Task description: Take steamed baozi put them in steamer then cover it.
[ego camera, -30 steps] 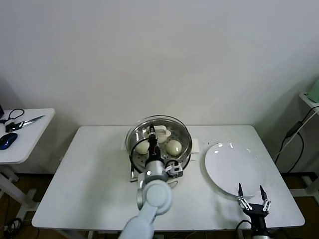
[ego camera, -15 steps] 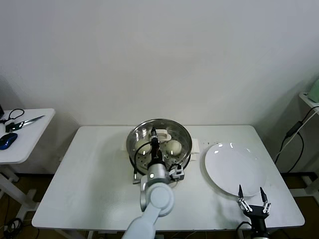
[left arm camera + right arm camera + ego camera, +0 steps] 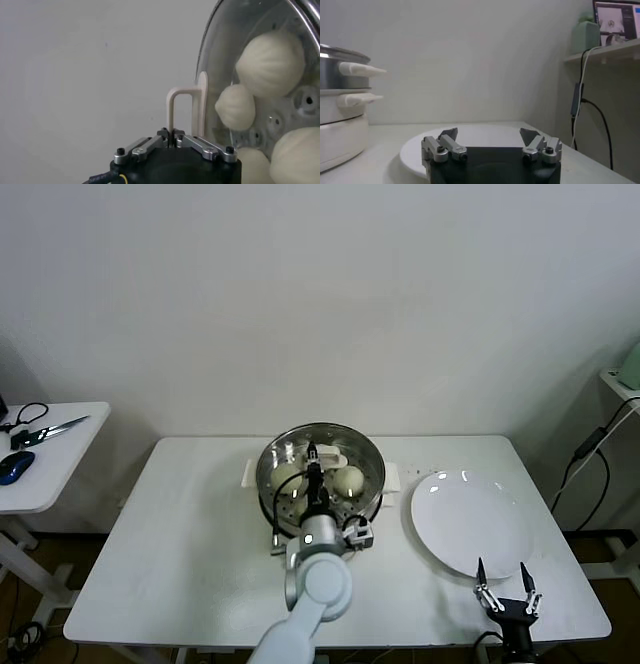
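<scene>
The steel steamer [image 3: 320, 465] stands on its cream base at the table's back middle. Cream-white baozi [image 3: 348, 479] lie inside it. They show through the glass lid [image 3: 220, 55] in the left wrist view [image 3: 270, 62]. My left gripper [image 3: 311, 458] is over the steamer, shut on the lid's cream handle [image 3: 182, 112], and holds the lid over the pot. My right gripper [image 3: 505, 596] is open and empty at the table's front right, at the near rim of the white plate [image 3: 468, 519]. The right wrist view shows the steamer [image 3: 340, 125] off to the side.
The bare white plate [image 3: 415, 145] lies to the right of the steamer. A small side table [image 3: 40, 459] to the left holds scissors [image 3: 45, 429] and a mouse [image 3: 15, 467]. A shelf with a hanging cable [image 3: 590, 454] stands at the far right.
My left arm has shifted slightly right and lowered the lid over the steamer. The right gripper has sunk a little toward the front edge.
</scene>
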Robot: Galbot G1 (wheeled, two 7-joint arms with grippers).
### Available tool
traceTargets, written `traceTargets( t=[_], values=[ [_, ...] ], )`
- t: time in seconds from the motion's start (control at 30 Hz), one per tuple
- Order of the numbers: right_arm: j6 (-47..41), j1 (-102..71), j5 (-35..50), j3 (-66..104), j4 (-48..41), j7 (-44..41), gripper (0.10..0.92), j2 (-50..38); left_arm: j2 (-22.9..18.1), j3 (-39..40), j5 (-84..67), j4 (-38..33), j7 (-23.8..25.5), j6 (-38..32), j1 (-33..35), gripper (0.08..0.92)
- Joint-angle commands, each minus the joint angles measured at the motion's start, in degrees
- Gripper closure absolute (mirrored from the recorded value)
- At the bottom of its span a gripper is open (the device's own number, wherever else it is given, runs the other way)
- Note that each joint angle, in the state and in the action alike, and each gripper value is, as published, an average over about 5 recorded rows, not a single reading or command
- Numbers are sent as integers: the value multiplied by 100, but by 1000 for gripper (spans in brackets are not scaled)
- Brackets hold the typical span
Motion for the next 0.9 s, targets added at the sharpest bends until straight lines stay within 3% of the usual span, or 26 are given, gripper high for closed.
traceTargets(
  t=[0.03, 0.47, 0.9],
  values=[
    [15, -14, -26, -10, 4, -13, 203, 10, -280, 44, -68, 59, -99, 38, -16, 862],
    [26, -55, -59, 19, 86, -26, 203, 10, -280, 56, 4, 15, -7, -47, 100, 836],
    [-288, -79, -20, -9, 246, -44, 203, -27, -258, 418, -290, -1025, 412, -89, 438, 476]
  ],
)
